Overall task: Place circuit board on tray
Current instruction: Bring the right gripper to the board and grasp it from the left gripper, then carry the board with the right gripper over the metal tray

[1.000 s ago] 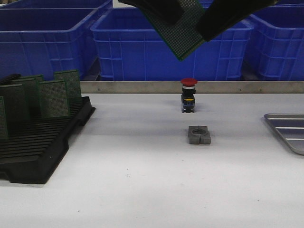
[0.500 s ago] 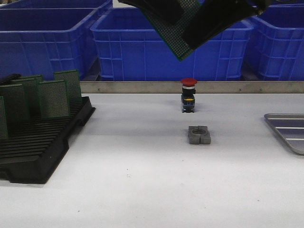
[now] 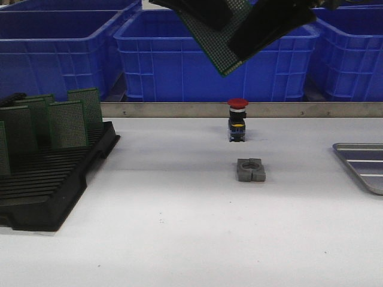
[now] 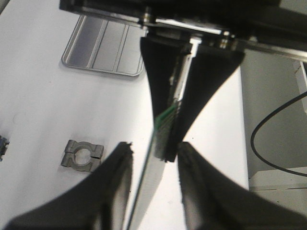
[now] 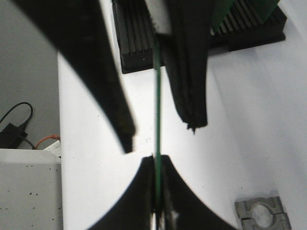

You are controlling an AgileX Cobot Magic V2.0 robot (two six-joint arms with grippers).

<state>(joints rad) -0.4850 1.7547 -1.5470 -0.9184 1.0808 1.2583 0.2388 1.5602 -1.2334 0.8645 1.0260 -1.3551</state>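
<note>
Nearest us on the white surface [image 3: 179, 239] sits the black rack [image 3: 48, 191] at the left, with more green boards standing in its slots. Further in, a grey block [image 3: 251, 170] lies at the middle. The tray [image 3: 362, 167] shows only its corner at the right edge, and nothing lies on the part we can see. Behind the block stands a red button [image 3: 237, 119], then the blue bins [image 3: 167, 66].

The board [image 3: 222, 48] hangs high over the middle, tilted, between both arms and well apart from the tray. The right fingers [image 5: 144, 191] pinch its edge. The left fingers [image 4: 117, 182] stand spread on either side of it, with light showing between them and the board.

We judge the pick and lift done and the hand-over nearly finished. What is left is to carry the board right, lower it and lay it flat in the tray.
</note>
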